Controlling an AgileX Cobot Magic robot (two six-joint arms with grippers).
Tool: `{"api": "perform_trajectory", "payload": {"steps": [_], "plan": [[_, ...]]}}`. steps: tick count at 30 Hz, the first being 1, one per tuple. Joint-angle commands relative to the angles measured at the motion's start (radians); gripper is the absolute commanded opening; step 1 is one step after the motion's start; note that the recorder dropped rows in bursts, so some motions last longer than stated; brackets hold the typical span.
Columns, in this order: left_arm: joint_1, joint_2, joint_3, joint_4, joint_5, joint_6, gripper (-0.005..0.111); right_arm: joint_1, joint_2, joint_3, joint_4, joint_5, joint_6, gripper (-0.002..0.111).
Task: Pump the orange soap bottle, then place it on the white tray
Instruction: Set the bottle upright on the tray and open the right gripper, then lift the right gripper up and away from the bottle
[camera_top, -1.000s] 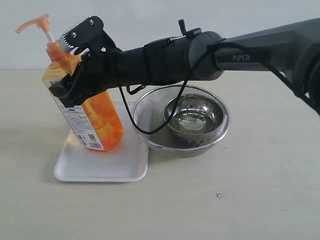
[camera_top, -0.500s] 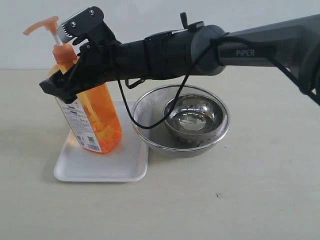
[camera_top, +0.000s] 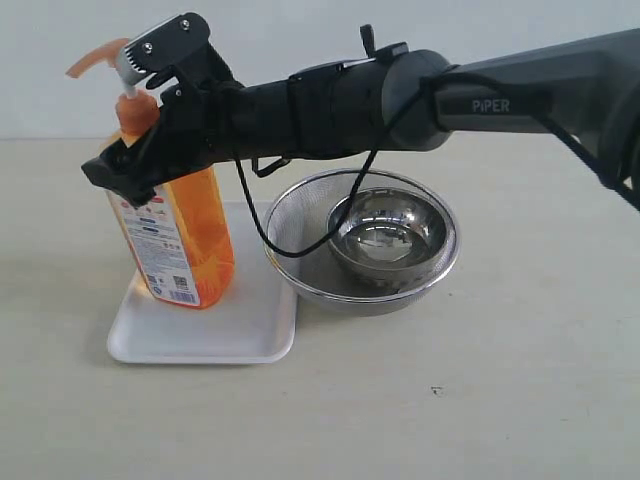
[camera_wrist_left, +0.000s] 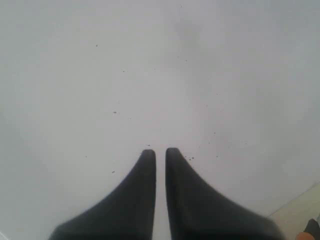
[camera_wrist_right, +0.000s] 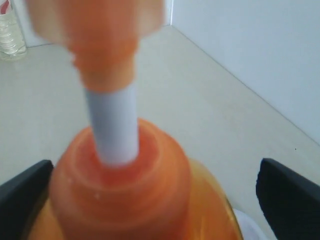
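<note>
Exterior view is showing a matte beige table (camera_top: 480, 380) running back to a plain pale wall (camera_top: 300, 30). The right gripper (camera_top: 120, 118) is reaching in across the table with its black fingers (camera_top: 150, 55) spread wide, one above and one below the shoulder of the orange soap bottle (camera_top: 178, 250). The right wrist view is showing the same gripper (camera_wrist_right: 155, 190) with its two dark fingertips (camera_wrist_right: 290, 200) standing well apart on either side of the bottle's neck, and whether they are touching the plastic I cannot tell.

The bottle is standing close to upright on the white tray (camera_top: 200, 335), under and between those fingers. It is translucent orange plastic filled with orange liquid, and a smooth white stem (camera_wrist_right: 112, 125) is rising to an orange pump head (camera_top: 95, 57). Its white-and-red label (camera_top: 160, 250) is carrying a printed code, with text too small to read. The tray is shallow, smooth and round-cornered.

Behind the fingers, under the arm, a round steel mesh strainer (camera_top: 300, 230) is holding a shiny steel bowl (camera_top: 385, 235). The arm's grey casing is bearing the word "PiPER" (camera_top: 490, 104).

The left gripper (camera_wrist_left: 160, 155) is pointing level at a pale speckled wall, its dark tapered fingers pressed almost together and holding nothing.
</note>
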Motion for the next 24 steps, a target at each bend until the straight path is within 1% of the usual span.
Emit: {"api": "perform_trajectory", "payload": {"steps": [1, 8, 14, 19, 24], "plan": [[-0.003, -0.005, 0.006, 0.001, 0.001, -0.012, 0.005, -0.002, -0.038, -0.005, -0.031, -0.005, 0.019, 0.105], [-0.003, -0.005, 0.006, 0.001, 0.001, -0.012, 0.005, -0.002, -0.088, -0.002, -0.258, -0.022, 0.239, 0.105], [-0.003, -0.005, 0.006, 0.001, 0.001, -0.012, 0.005, -0.002, -0.101, -0.002, -0.269, 0.011, 0.243, 0.105], [-0.003, -0.005, 0.006, 0.001, 0.001, -0.012, 0.005, -0.002, -0.128, -0.002, -0.359, 0.026, 0.308, 0.105], [-0.003, -0.005, 0.006, 0.001, 0.001, -0.012, 0.005, -0.002, -0.133, -0.002, -0.378, 0.059, 0.334, 0.105]]}}
